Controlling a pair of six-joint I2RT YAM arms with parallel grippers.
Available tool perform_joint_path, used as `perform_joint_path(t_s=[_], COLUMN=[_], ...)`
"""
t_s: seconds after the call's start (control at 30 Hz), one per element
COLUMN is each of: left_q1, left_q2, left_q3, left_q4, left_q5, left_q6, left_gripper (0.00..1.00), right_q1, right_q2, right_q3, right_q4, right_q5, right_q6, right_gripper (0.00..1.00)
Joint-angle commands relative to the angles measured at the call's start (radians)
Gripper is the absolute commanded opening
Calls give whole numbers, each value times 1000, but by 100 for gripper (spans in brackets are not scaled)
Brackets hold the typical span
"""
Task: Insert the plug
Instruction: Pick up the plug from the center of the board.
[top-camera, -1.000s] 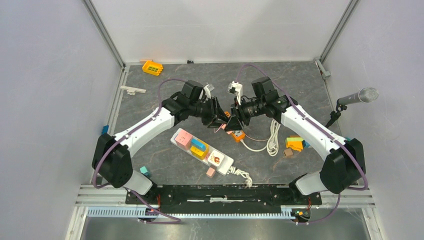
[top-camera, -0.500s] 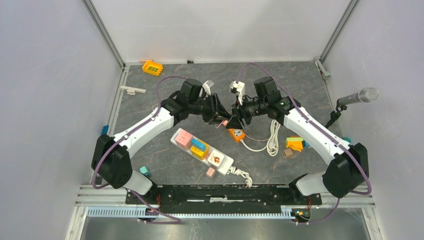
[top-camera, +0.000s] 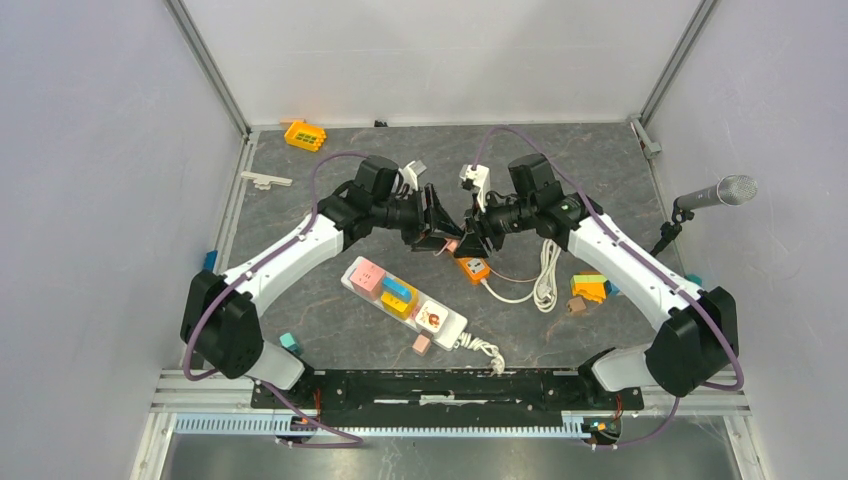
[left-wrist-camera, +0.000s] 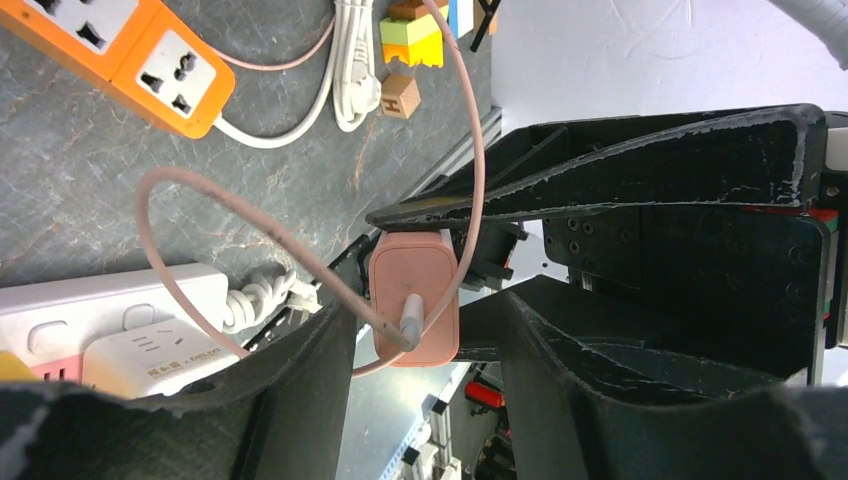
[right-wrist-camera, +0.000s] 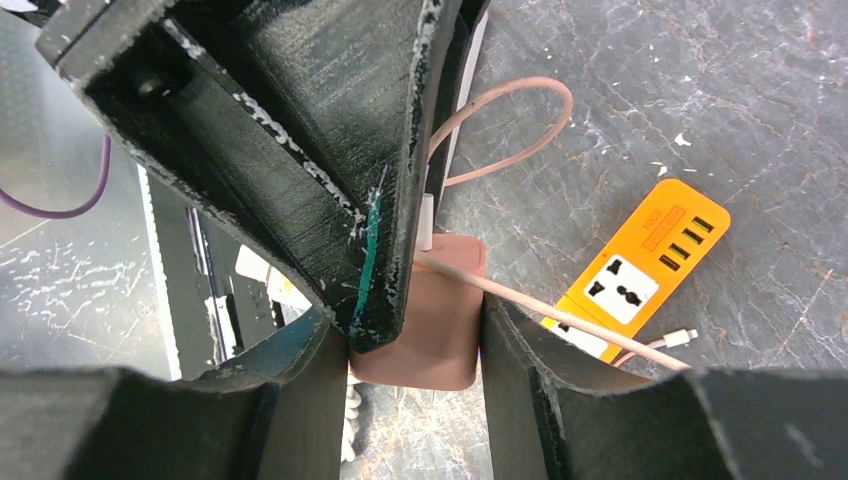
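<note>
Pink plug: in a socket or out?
Out. The pink plug sits clamped in the right hand above the table; visible sockets on the orange strip are empty.

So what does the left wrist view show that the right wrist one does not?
Only the left wrist view: the white power strip and the wooden H cube. Only the right wrist view: the USB ports and a loose cable connector. Both: the pink charger, its pink cable, the orange power strip.
</note>
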Motion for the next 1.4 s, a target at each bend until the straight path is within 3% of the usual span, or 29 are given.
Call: perform_joint_path(t_s=[0.0,0.2,0.43,0.53,0.57,0.63,0.7,0.87,1.2,1.37], left_q1=[-1,-26,-45,-45,-43,-40,-31,-1,35,42], left_q2=[-3,42,83,83,83,79,70,52,-33,-52], left_q3=[40,63,85,96,105,125,145,225,223,202], left_q4=[-33,-33,-40,-70,-96,-150,-217,-430,-502,-502], left_q5=[93,117,119,93,70,17,-70,-384,-692,-698], left_q6=[48,46,49,73,93,132,162,173,137,125], left_gripper=[59,51,20,2,2,2,2,2,2,2], right_q1=[17,31,33,33,33,32,29,25,-105,-132], right_q2=[-24,-20,-13,-9,-10,-13,-18,9,81,163], right_q3=[53,64,75,74,71,53,18,-83,-195,-197], right_q4=[-9,-13,-14,-10,-5,7,29,41,15,17], right_q5=[3,0,31,59,87,127,179,201,389,414], right_q6=[-41,-43,-38,-25,-9,17,68,147,257,242], right_gripper=[0,0,1,11,17,45,61,88,93,93])
